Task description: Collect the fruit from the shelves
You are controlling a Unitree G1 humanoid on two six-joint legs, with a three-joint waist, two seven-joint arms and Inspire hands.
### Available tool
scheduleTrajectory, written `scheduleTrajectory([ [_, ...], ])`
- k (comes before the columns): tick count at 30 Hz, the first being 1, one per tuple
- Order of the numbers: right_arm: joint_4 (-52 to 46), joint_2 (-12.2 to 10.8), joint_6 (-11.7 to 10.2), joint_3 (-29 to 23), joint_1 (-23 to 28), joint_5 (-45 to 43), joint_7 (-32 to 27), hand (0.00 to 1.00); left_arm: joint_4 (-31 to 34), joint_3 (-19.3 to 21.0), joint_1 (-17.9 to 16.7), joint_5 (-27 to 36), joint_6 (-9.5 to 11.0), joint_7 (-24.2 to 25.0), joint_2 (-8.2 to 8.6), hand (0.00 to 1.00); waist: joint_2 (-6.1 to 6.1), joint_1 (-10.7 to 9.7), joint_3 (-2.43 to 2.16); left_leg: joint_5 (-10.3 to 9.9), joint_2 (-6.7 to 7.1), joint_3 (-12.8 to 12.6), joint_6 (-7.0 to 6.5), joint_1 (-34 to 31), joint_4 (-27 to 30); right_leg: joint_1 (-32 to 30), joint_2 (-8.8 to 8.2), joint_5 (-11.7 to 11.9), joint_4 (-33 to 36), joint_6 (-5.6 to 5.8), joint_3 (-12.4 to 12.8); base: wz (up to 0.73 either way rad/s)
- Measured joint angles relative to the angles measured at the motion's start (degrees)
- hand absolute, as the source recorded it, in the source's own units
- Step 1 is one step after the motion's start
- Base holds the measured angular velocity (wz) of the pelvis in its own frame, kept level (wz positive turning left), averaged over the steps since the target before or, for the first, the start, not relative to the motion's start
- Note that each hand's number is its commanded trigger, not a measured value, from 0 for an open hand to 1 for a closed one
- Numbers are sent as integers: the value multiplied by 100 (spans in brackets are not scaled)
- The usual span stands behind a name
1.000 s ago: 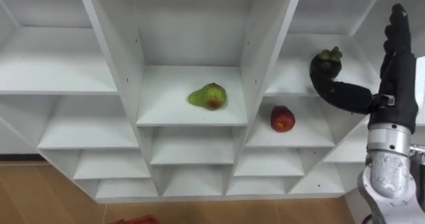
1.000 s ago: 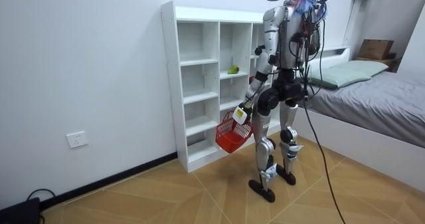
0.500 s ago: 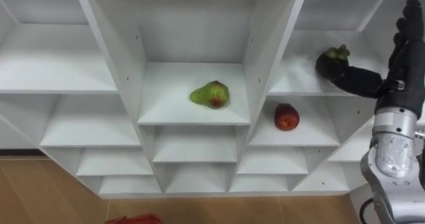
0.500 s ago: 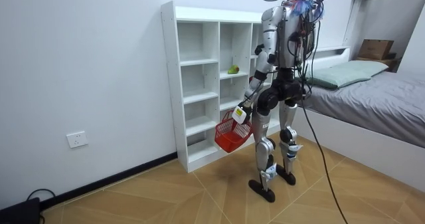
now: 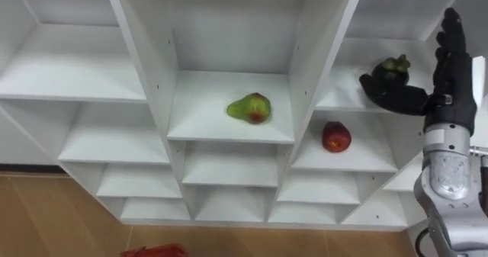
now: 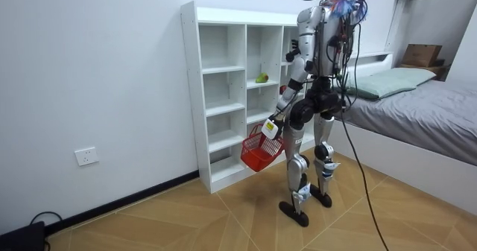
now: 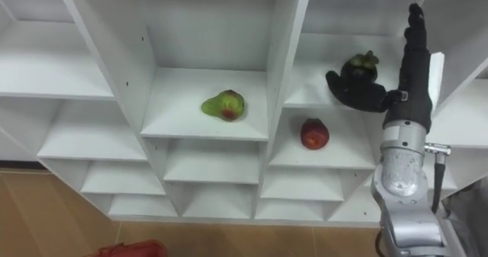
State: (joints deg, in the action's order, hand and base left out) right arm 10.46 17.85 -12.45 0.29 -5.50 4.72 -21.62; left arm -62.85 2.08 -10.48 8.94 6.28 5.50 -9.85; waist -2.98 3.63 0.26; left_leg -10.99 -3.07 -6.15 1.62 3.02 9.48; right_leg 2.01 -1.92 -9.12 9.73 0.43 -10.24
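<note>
A dark mangosteen (image 5: 394,65) lies on an upper shelf in the white closet's (image 5: 229,51) right column. My right hand (image 5: 450,66) is raised beside it, open, fingers straight up, with the thumb reaching under and in front of the fruit. A red apple (image 5: 335,136) rests one shelf lower. A green-red pear (image 5: 250,108) lies in the middle column. In the room view my left hand (image 6: 270,129) hangs low, shut on the handle of a red basket (image 6: 261,150).
The closet's other compartments hold nothing. The basket's red rim (image 5: 152,251) peeks in at the bottom edge above the wooden floor (image 5: 61,219). A bed (image 6: 417,102) stands behind me at the room view's right.
The whole picture has shifted a little. My right hand stays raised by the mangosteen; its thumb drew back to the right, then reached under the fruit again.
</note>
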Motion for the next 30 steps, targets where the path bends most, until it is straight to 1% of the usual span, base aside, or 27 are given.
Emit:
scheduleTrajectory([
  [6, 3, 48, 26, 1, -109, -109, 235, 0, 38, 7, -21, -66, -1, -10, -2, 100, -5, -7, -2, 0, 2, 39, 0, -31, 11, -1, -4, 0, -5, 0, -39, 3],
  [12, 126, 60, 203, -11, -262, -319, 499, 0, 110, 34, -45, -178, -7, -15, -2, 100, -19, -6, -6, 1, 2, 89, 1, -32, 10, 11, -6, 1, 3, -2, -81, 3],
  [14, 211, 61, 210, -23, -317, -333, 566, 0, 144, 66, -57, -226, -7, 2, -3, 100, -39, -7, 1, 1, 2, 84, 1, -29, 10, 14, -6, 1, 4, -2, -90, 0],
  [16, 522, 69, 229, -23, -480, -336, 627, 0, 206, 107, -80, -224, -16, 2, -15, 100, -92, -8, 28, 2, 1, 111, 3, -29, 15, 21, -7, 2, 8, -4, -93, 0],
  [18, 818, 74, 304, -32, -590, -335, 689, 0, 230, 115, -79, -216, -36, 1, -34, 100, -144, -7, 51, 4, 2, 122, 3, -34, 21, 21, -8, 4, 11, -6, -95, 0],
  [19, 926, 75, 401, -33, -598, -335, 774, 0, 234, 128, -82, -212, -62, 0, -35, 100, -171, -3, 45, 3, 3, 124, 3, -43, 24, 19, -9, 4, 11, -6, -96, 0],
  [21, 1004, 77, 491, -47, -599, -323, 871, 0, 257, 154, -84, -218, -114, 1, -40, 100, -183, -8, 41, 4, 7, 132, 3, -53, 26, 14, -14, 4, 10, -6, -104, 0],
  [24, 1217, 89, 542, -120, -715, -244, 1002, 0, 263, 164, -57, -221, -218, 2, -43, 100, -182, -25, 38, 6, 16, 152, 0, -66, 27, 6, -23, 4, 5, -6, -117, 0],
  [25, 1251, 92, 597, -161, -730, -244, 1037, 0, 267, 168, -50, -221, -240, 1, -43, 100, -180, -24, 35, 6, 18, 151, -1, -69, 29, 5, -24, 3, 3, -6, -117, 0],
  [29, 1357, 95, 659, -179, -756, -245, 1074, 0, 278, 192, -27, -223, -356, -5, -46, 100, -185, -25, 19, 6, 21, 145, -2, -67, 34, 6, -25, 4, 4, -6, -118, 0],
  [30, 1365, 95, 695, -179, -756, -246, 1081, 0, 281, 222, -28, -222, -391, -5, -45, 100, -186, -24, 3, 7, 22, 141, -2, -66, 34, 9, -26, 4, 4, -6, -119, 0],
])
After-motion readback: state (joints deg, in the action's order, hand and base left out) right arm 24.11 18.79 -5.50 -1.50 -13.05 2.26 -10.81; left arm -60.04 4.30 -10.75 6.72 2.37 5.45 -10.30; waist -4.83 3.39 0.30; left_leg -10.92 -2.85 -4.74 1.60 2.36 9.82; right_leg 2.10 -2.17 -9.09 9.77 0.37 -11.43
